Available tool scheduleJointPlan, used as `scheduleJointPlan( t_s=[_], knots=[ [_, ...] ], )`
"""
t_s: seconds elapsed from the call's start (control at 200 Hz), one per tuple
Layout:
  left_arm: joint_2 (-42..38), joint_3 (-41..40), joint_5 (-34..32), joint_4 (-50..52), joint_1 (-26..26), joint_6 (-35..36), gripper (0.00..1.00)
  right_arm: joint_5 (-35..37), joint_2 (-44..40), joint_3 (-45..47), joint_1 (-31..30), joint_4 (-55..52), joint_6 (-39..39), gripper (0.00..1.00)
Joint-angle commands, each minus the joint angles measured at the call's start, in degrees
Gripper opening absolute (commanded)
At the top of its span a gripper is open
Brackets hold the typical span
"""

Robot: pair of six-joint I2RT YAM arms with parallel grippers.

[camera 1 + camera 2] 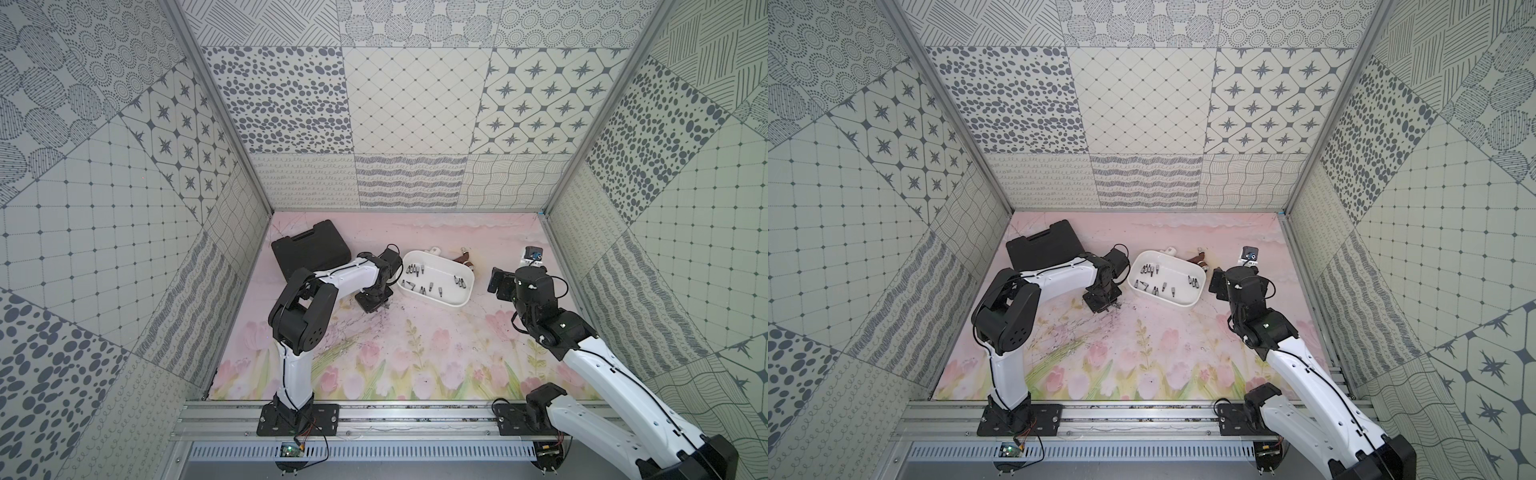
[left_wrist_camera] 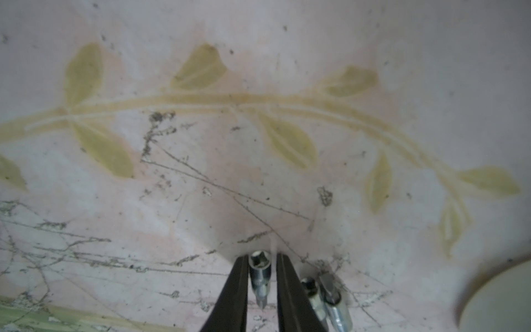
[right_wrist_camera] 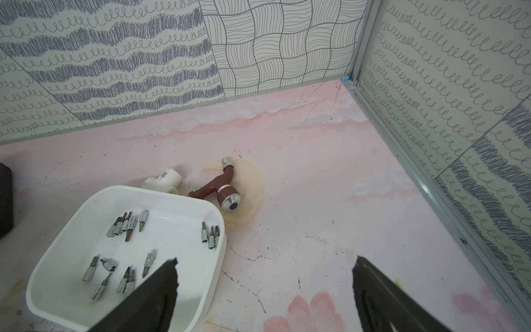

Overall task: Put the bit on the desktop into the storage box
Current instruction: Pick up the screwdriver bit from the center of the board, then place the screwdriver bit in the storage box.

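In the left wrist view a silver bit lies on the scratched pink desktop, right between my left gripper's black fingers. The fingers stand close on both sides of it, with a thin sliver of gap on one side. Two more bits lie just beside them. In both top views the left gripper points down at the desktop, just left of the white storage box, which holds several bits. My right gripper hovers wide open and empty, right of the box.
A black tool case lies at the back left, behind the left arm. A brown tap and a white pipe fitting lie just behind the box. A small device stands at the back right. Patterned walls enclose three sides.
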State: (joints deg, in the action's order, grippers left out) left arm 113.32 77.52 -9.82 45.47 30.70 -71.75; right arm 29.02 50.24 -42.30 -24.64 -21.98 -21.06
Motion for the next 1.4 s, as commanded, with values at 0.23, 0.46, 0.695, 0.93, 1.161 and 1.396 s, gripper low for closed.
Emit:
scheduleJointPlan(
  t_s=[0.23,0.46,0.695,0.93,1.161,1.396],
  knots=[
    [-0.4,-2.0,1.5,-0.5,-0.4,0.4,0.07,0.3,-0.9,0.4,0.3,2.4,-0.7,0.97],
    [-4.7,-2.6,0.2,-1.9,-0.4,4.2,0.04,0.5,-1.5,0.6,0.3,2.4,-0.7,0.97],
    [-12.8,-5.7,0.2,-7.9,-0.4,12.4,0.0,0.4,-1.7,0.6,0.3,2.5,-0.9,0.97],
    [-19.3,-7.3,1.2,-13.8,0.3,22.2,0.0,0.2,-1.6,0.4,0.3,2.4,-1.0,0.97],
    [-20.8,-4.6,7.1,-18.8,2.5,35.4,0.0,0.2,-1.9,0.4,0.3,2.4,-0.9,0.97],
    [-14.7,7.4,9.7,-12.2,6.0,49.2,0.0,0.3,-2.6,0.4,0.3,2.4,-0.5,0.97]
  ],
)
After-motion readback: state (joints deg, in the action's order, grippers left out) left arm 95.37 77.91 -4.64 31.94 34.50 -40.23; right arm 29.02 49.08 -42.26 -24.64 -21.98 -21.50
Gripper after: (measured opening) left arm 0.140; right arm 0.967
